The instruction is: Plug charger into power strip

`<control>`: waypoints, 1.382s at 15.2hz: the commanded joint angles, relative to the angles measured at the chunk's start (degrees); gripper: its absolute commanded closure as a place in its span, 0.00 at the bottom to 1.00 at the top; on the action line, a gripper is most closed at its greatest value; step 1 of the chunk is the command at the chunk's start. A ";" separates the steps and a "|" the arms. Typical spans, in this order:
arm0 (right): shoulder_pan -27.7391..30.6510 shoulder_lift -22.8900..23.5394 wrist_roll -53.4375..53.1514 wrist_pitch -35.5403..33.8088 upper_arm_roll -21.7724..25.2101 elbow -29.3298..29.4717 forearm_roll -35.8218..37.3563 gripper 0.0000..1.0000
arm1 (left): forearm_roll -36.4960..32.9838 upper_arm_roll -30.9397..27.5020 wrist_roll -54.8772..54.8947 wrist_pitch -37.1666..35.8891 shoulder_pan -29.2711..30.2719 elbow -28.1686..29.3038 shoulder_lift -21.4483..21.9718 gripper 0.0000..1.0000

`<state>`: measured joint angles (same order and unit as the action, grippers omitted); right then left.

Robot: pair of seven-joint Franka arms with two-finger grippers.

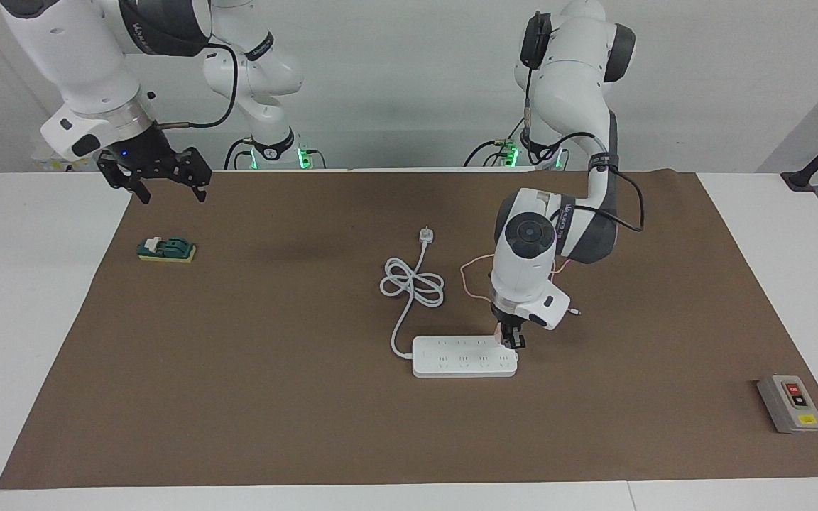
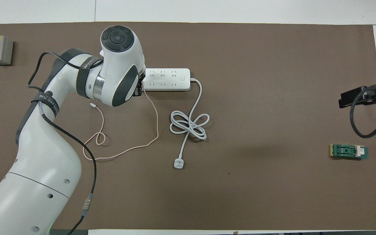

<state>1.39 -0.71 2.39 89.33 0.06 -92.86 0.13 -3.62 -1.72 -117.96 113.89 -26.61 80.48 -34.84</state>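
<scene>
Our right gripper [image 1: 165,181] waits spread open, holding nothing, above the table's edge. Our left gripper [image 1: 511,338], closed on the charger [image 1: 500,331], holds it prongs-down over the power strip [image 1: 462,357]'s end socket, ready to press in.

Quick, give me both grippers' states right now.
Left gripper: shut on the charger, at one end of the power strip.
Right gripper: open, holding nothing, waiting above the table edge.
</scene>
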 commanded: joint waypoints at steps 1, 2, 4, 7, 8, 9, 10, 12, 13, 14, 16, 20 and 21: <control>0.72 -1.05 -0.37 0.50 -0.41 -1.00 -1.01 0.00 | -1.13 -0.30 -0.25 0.45 -0.02 -2.16 -1.11 1.00; 0.64 -1.05 -0.37 0.50 -0.41 -1.00 -1.01 0.00 | -1.13 -0.30 -0.34 0.46 -0.02 -2.78 -1.46 1.00; 0.64 -1.05 -0.37 0.50 -0.41 -1.00 -1.01 0.00 | -1.21 -0.39 -0.60 0.37 -0.11 -4.79 -3.30 1.00; 0.64 -1.05 -0.37 0.50 -0.41 -1.00 -1.01 0.00 | -1.13 -0.39 -0.69 0.37 -0.19 -5.07 -3.92 1.00; 0.72 -1.05 -0.37 0.59 -0.41 -1.00 -1.01 0.00 | -1.13 -0.39 -0.60 0.37 -0.20 -4.98 -3.92 1.00; 0.72 -1.05 -0.37 0.59 -0.41 -1.00 -1.01 0.00 | -1.13 -0.30 -0.43 0.37 -0.20 -4.98 -4.01 1.00; 0.72 -1.05 -0.37 0.59 -0.41 -1.00 -1.01 0.00 | -1.21 -0.39 -0.34 0.37 -0.20 -4.89 -4.01 1.00; 0.72 -1.05 -0.37 0.59 -0.41 -1.00 -1.01 0.00 | -1.22 -0.30 0.10 0.02 -0.11 -4.80 -3.92 1.00; 0.72 -1.05 -0.37 0.59 -0.41 -1.00 -1.01 0.00 | -1.30 -0.39 0.54 -0.33 -0.11 -4.80 -3.92 1.00; 0.72 -1.05 -0.37 0.59 -0.41 -1.00 -1.01 0.00 | -1.48 -0.30 0.63 -0.34 -0.11 -4.72 -3.84 1.00; 0.72 -1.05 -0.37 0.59 -0.41 -1.00 -1.01 0.00 | -1.39 -0.30 1.50 -0.51 -0.02 -4.72 -3.66 1.00; 0.81 -1.05 -0.28 0.59 -0.41 -1.00 -1.01 0.00 | -1.30 -0.30 2.21 -0.51 -0.02 -4.45 -3.57 1.00; 0.90 -0.96 -0.28 0.59 -0.41 -1.00 -1.01 0.00 | -1.22 -0.30 2.30 -0.51 -0.02 -4.28 -3.57 1.00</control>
<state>1.39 -0.75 2.39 89.33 0.05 -92.86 0.13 -4.02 -1.83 -116.60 114.06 -26.60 77.25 -37.14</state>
